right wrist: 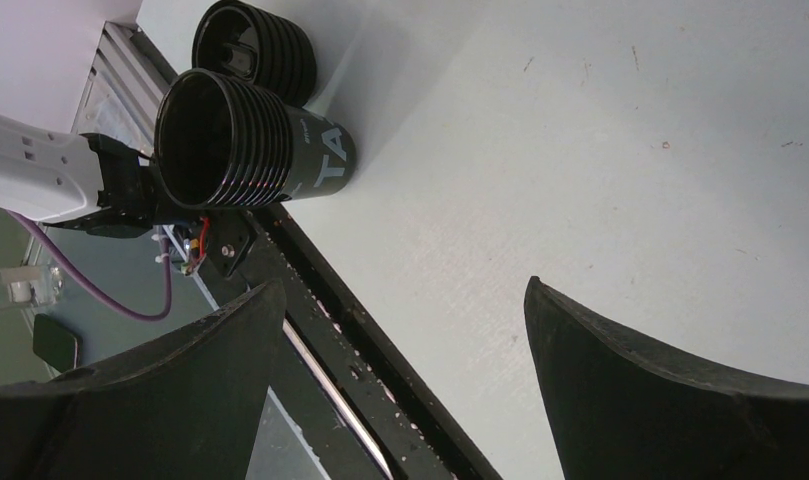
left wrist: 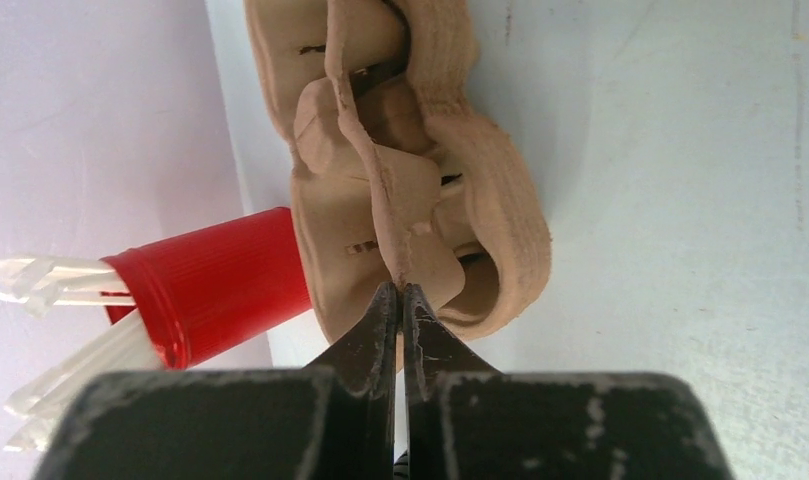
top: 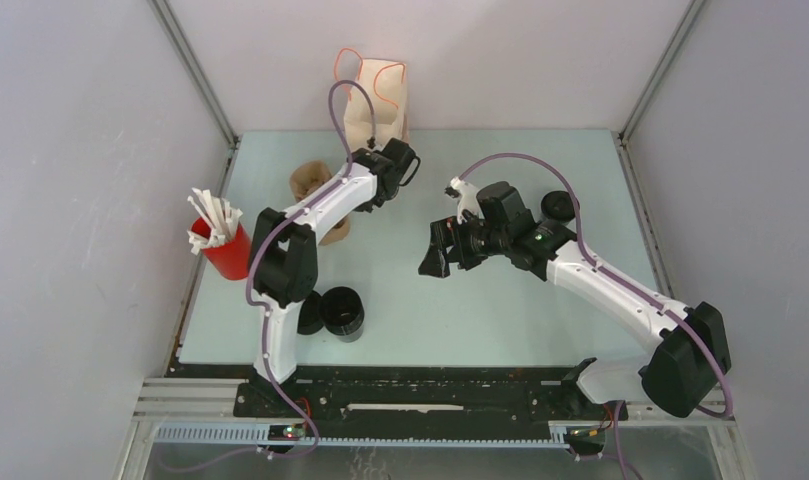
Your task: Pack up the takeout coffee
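Note:
Two black takeout coffee cups (top: 342, 312) stand side by side near the left arm's base; the right wrist view shows the nearer one (right wrist: 250, 140) and the other (right wrist: 255, 50) behind it. A third black cup (top: 557, 205) stands behind the right arm. My left gripper (left wrist: 400, 292) is shut on the thin middle ridge of the brown pulp cup carrier (left wrist: 420, 150), which also shows in the top view (top: 308, 182), partly hidden under the arm. My right gripper (top: 432, 250) is wide open and empty above the table's middle; it also shows in the right wrist view (right wrist: 405, 290).
A paper bag (top: 375, 100) with orange handles stands at the back centre. A red cup with white sticks (top: 220, 248) is at the left edge, also in the left wrist view (left wrist: 210, 285). Grey walls enclose the table; a black rail (top: 420, 385) runs along its near edge.

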